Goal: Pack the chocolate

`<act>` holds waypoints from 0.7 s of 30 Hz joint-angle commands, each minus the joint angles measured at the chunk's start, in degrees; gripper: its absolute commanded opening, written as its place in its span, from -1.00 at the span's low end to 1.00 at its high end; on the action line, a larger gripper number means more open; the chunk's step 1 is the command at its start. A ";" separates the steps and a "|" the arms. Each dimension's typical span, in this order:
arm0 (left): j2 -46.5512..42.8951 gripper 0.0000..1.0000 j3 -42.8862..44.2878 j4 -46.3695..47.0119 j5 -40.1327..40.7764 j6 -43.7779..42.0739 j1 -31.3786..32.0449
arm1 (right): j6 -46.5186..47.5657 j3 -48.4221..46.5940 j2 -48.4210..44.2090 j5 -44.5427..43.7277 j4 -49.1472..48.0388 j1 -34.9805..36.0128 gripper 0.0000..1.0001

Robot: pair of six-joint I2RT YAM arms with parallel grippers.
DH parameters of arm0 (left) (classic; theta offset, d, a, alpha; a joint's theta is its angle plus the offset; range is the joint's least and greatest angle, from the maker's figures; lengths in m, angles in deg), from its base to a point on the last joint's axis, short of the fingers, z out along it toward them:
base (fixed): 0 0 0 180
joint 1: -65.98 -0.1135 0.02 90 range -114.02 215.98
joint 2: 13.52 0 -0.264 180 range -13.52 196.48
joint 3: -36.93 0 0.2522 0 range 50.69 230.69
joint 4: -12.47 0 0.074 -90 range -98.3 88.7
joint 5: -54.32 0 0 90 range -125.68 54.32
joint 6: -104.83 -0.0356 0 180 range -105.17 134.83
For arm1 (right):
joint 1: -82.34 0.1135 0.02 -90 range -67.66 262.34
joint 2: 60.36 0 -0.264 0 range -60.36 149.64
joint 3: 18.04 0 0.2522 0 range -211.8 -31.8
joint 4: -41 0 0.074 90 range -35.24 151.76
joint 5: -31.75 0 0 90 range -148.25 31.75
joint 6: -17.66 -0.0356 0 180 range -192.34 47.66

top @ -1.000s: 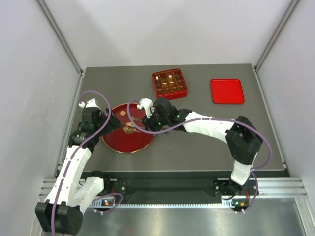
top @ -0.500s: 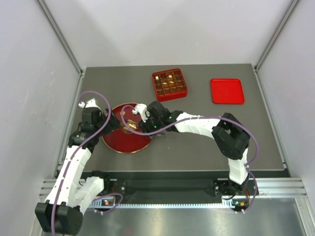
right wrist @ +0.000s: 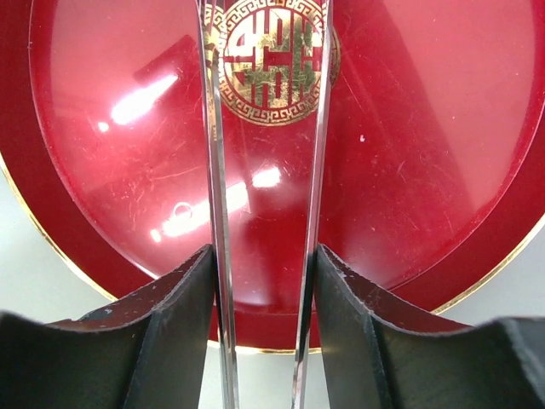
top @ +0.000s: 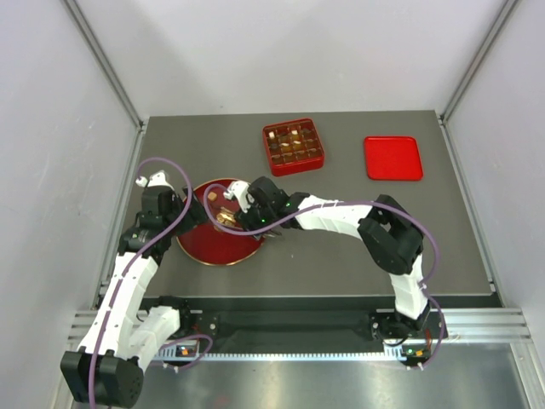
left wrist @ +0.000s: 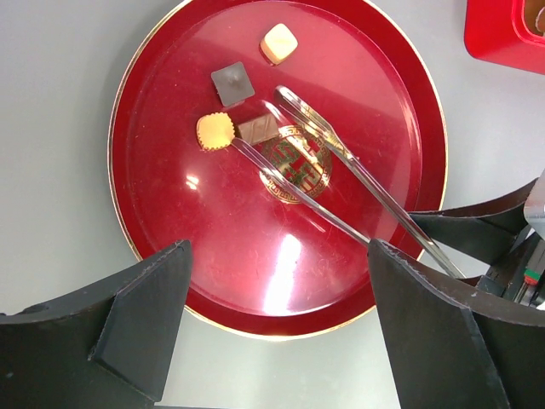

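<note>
Chocolate [left wrist: 255, 129] by tongs [left wrist: 341, 153], beyond right fingers [right wrist: 170, 341]

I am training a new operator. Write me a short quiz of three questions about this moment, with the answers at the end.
1. True or false: the right claw holds metal tongs over the round red plate.
2. How many chocolate pieces lie on the plate? A) two B) four C) six
3. Fill the gap: the left claw hangs above the plate, ____ and holding nothing.

Key: 1 true; 2 B; 3 open.
</note>
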 commanded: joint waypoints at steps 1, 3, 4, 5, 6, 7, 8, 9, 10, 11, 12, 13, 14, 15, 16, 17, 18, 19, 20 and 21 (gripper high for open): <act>-0.74 0.78 0.77 0.39 0.27 0.06 0.11 | -0.27 -3.69 0.46 -0.97 -2.15 1.38 -0.08; -0.83 0.78 0.77 0.31 0.18 0.06 0.11 | -0.62 -3.69 0.20 -0.88 -2.15 1.38 -0.11; -0.92 0.78 0.77 0.31 0.18 -0.03 0.11 | -0.71 -3.51 0.02 -0.71 -2.41 1.38 -0.13; -0.92 0.79 0.77 0.31 0.26 -0.03 0.20 | -0.97 -3.34 -0.33 -0.71 -2.50 1.38 -0.16; -0.83 0.79 0.77 0.39 0.27 -0.03 0.11 | -0.97 -3.16 -0.50 -0.79 -2.59 1.29 -0.17; -1.01 0.79 0.95 0.31 0.27 -0.03 0.20 | -1.15 -2.99 -0.77 -0.88 -2.51 1.29 -0.21; -1.01 0.79 0.86 0.22 0.35 -0.11 0.20 | -1.50 -2.29 -1.55 -1.40 -2.50 1.20 -0.21; -1.01 0.79 0.86 0.22 0.35 -0.03 0.11 | -1.67 -1.85 -2.26 -1.50 -2.59 0.94 -0.22; -1.01 0.79 0.77 0.22 0.35 -0.03 0.20 | -1.94 -1.23 -3.66 -1.76 -2.68 0.59 -0.24; -1.09 0.79 0.86 0.31 0.27 -0.11 0.11 | -2.29 -0.01 -4.54 -1.94 -2.85 0.24 -0.24; -1.01 0.79 0.77 0.31 0.27 -0.03 0.11 | -2.55 0.70 -5.51 -2.02 -3.12 -0.02 -0.25; -1.09 0.79 0.77 0.31 0.18 -0.11 0.20 | -2.73 1.49 -6.39 -2.11 -3.21 -0.72 -0.26; -1.01 0.79 0.77 0.39 0.18 -0.12 0.20 | -3.25 2.89 -8.48 -2.20 -3.47 -1.08 -0.26; -1.01 0.79 0.77 0.31 0.09 -0.12 0.11 | -3.43 3.43 -9.63 -2.29 -3.30 -1.34 -0.26; -1.09 0.78 0.77 0.39 0.00 -0.03 0.20 | -3.70 3.78 -10.60 -2.29 -3.38 -2.13 -0.28; -1.09 0.78 0.86 0.48 0.00 -0.11 0.20 | -4.13 4.31 -12.61 -1.85 -3.12 -2.57 -0.28; -1.09 0.78 0.69 0.40 0.09 -0.12 0.20 | -4.31 4.49 -13.59 -1.50 -2.77 -2.92 -0.28; -1.09 0.78 0.77 0.48 0.00 -0.03 0.20 | -4.49 4.66 -15.43 -0.80 -2.68 -3.97 -0.28; -1.09 0.78 0.77 0.48 0.00 -0.03 0.20 | -4.66 5.01 -16.32 -0.45 -2.59 -4.42 -0.28; -1.09 0.78 0.77 0.40 0.09 -0.03 0.20 | -4.58 5.10 -17.02 -0.01 -2.51 -5.20 -0.28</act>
